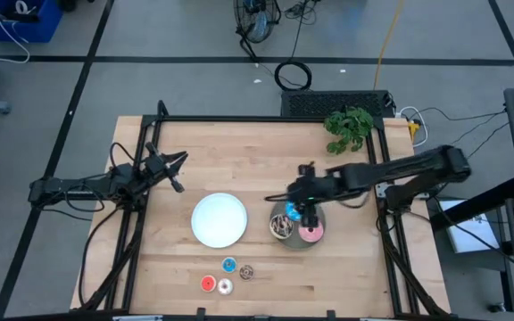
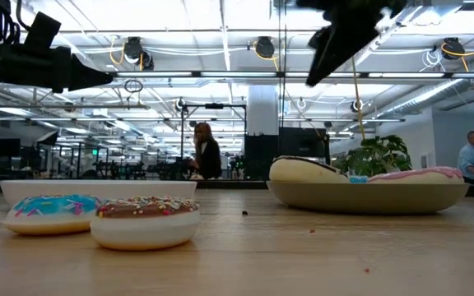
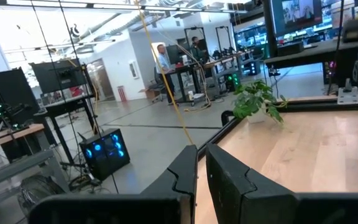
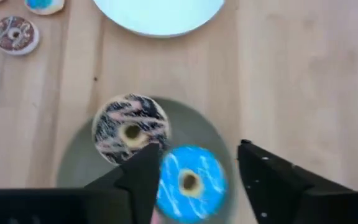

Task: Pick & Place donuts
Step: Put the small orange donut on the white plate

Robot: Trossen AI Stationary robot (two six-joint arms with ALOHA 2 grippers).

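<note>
People [image 2: 205,153] only beyond table [image 2: 303,255]

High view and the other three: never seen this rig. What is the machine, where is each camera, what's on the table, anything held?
Two robot arms work at a wooden table. One camera looks down from above, one sits at tabletop height, and one rides on each wrist. The right end effector hovers open over a blue donut on the grey plate, beside brown and pink donuts. The white plate is bare, with four tiny donuts nearby. The left end effector waits shut, empty.
</note>
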